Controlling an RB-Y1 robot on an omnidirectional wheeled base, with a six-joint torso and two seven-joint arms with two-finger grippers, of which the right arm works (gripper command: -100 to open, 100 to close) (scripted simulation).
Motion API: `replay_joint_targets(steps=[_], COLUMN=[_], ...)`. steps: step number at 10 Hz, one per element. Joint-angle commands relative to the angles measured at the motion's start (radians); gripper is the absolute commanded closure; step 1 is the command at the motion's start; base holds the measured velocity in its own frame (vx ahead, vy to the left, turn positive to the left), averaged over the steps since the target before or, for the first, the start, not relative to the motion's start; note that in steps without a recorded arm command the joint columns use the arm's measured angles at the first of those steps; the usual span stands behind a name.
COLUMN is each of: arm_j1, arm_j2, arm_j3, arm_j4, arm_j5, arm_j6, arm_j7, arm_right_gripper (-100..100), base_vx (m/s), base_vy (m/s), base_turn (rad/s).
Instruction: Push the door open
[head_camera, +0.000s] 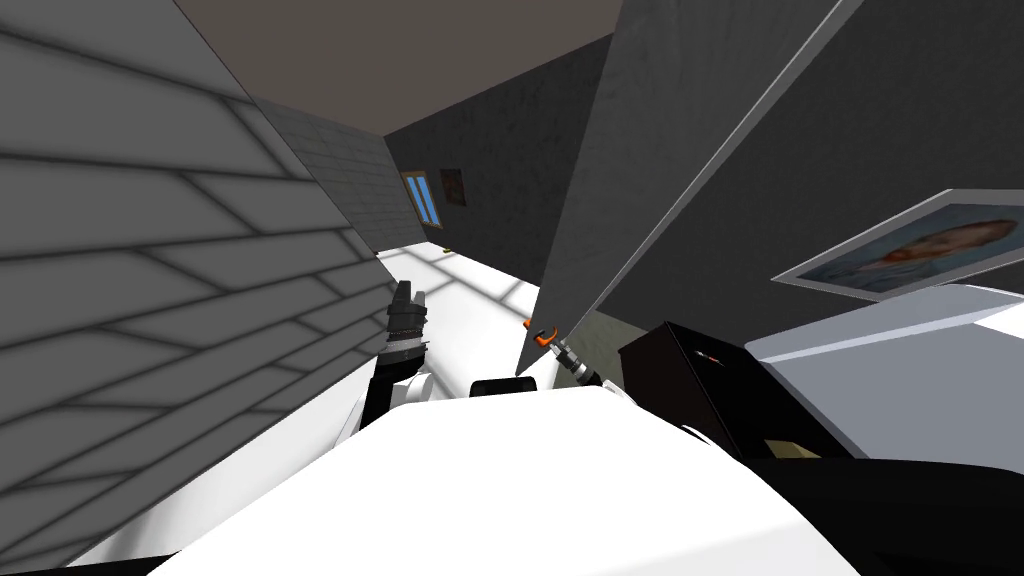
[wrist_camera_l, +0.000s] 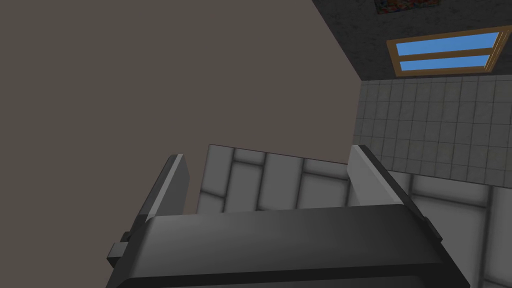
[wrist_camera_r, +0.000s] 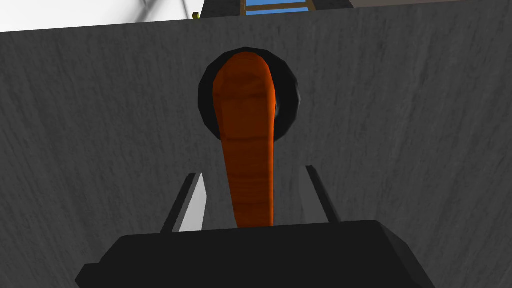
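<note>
Handle position is the whole story here. The orange lever handle (wrist_camera_r: 247, 150) runs lengthwise out of its dark round rose (wrist_camera_r: 292, 107) toward the right gripper (wrist_camera_r: 253, 171), so its long axis lies right down the gap between the jaws. Those jaws are open, one blade on each side of the lever, and as far as I can tell they aren't pinching it. The grey door (wrist_camera_r: 410, 125) sits flat behind the handle, so I'd say the push goes straight ahead into that face.

The right arm is clearly the nearer one. The left gripper (wrist_camera_l: 267, 152) is up beside the grey tiled wall (head_camera: 150, 250), well apart from the door, with its jaws wide and holding nothing.

From the head view the door looks ajar to me, with white floor (head_camera: 470, 310) and a window (head_camera: 422, 197) past its edge. There's a dark cabinet (head_camera: 690, 385) near the door on the right, so I'd watch the elbow there.
</note>
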Motion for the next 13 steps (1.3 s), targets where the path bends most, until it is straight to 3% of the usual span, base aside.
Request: replay_joint_targets(steps=[1,5,6,8,9,13], arm_j1=[0.001,0.001,0.014,0.011,-0.004,-0.036], arm_j2=[-0.001,-0.001,-0.003,-0.002,0.006,0.022], arm_j3=[0.0,0.0,-0.014,-0.014,-0.017,-0.023], arm_j4=[0.001,0.001,0.004,0.009,0.012,0.017], arm_j5=[0.0,0.0,-0.012,-0.013,-0.018,-0.026], arm_j6=[-0.002,-0.002,-0.005,-0.007,0.016,0.061], arm_j7=[0.0,0.0,0.002,0.002,0.002,0.001], arm_right_gripper=[100,100,-100,-100,-100,-100], base_vx=[-0.032,-0.015,-0.154,-0.18,0.102,0.163], base_vy=[-0.023,-0.01,-0.029,-0.023,0.048,0.099], base_turn=[-0.002,0.0,-0.219,-0.078,0.094,0.075])
